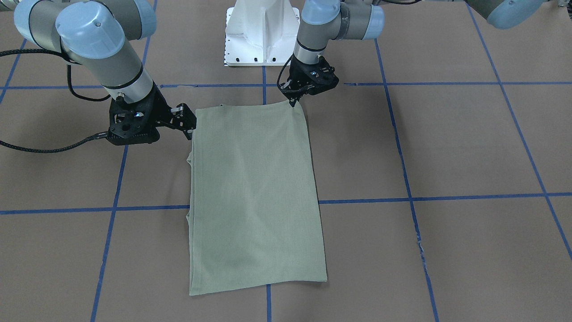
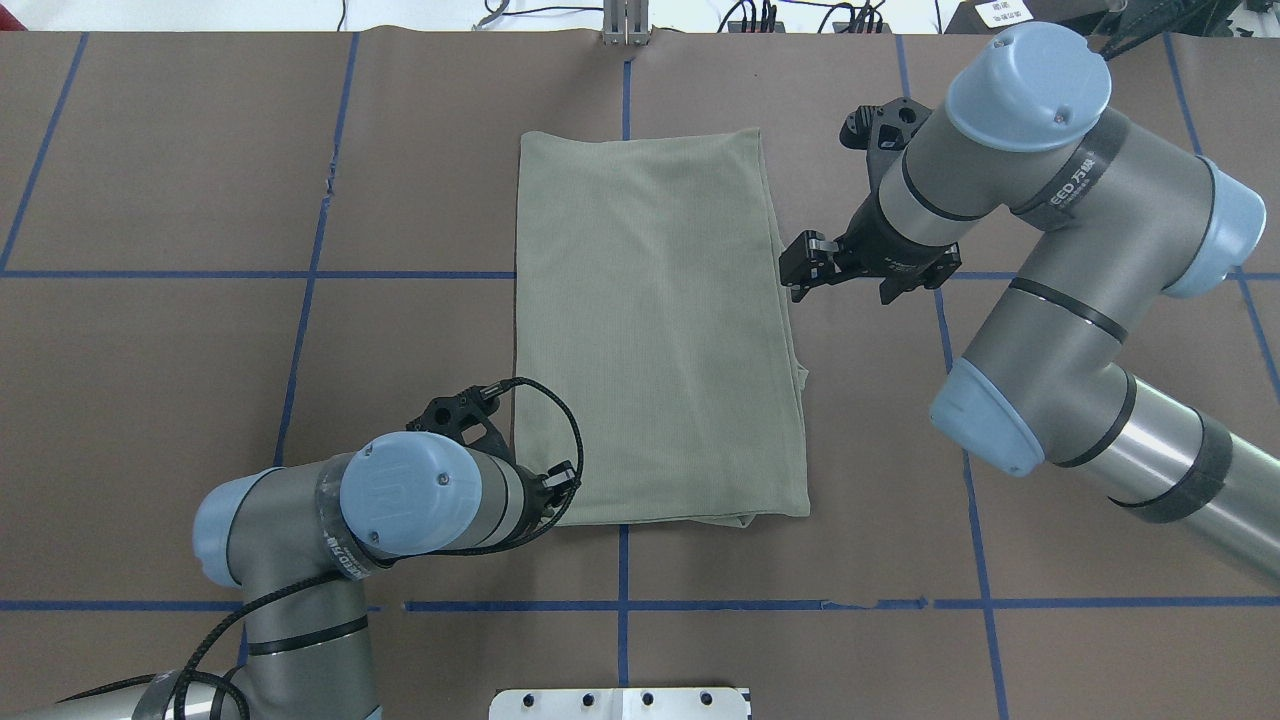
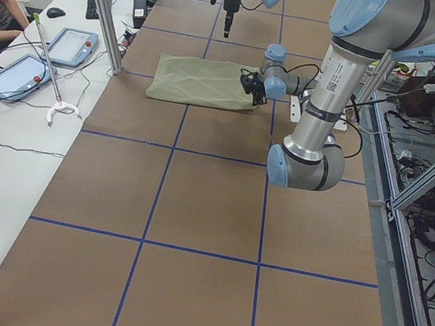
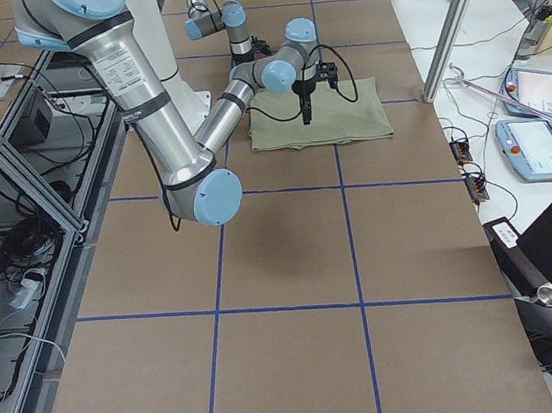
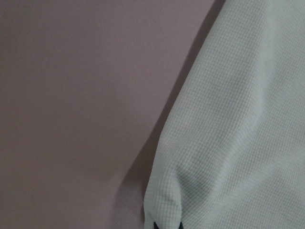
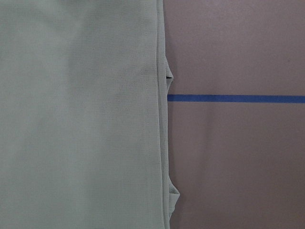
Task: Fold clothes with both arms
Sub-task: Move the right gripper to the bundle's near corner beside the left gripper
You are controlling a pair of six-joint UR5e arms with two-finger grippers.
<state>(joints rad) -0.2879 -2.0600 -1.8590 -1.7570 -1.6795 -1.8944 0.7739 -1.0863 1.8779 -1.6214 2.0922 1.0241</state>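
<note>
Shirt (image 1: 254, 197), folded into a long strip, lies flat on the table (image 1: 447, 147) between the arms. The left gripper (image 1: 293, 103) is clenched on the corner nearest the robot's base, cloth puckering at its tips, while the right gripper (image 1: 190, 123) stands spread just beside the long edge, holding nothing. Lifting on that one corner would likely drag the strip askew and spill its tucked layers.

Folded shirt (image 2: 650, 330) flat; right hand (image 2: 797, 270) beside edge.
</note>
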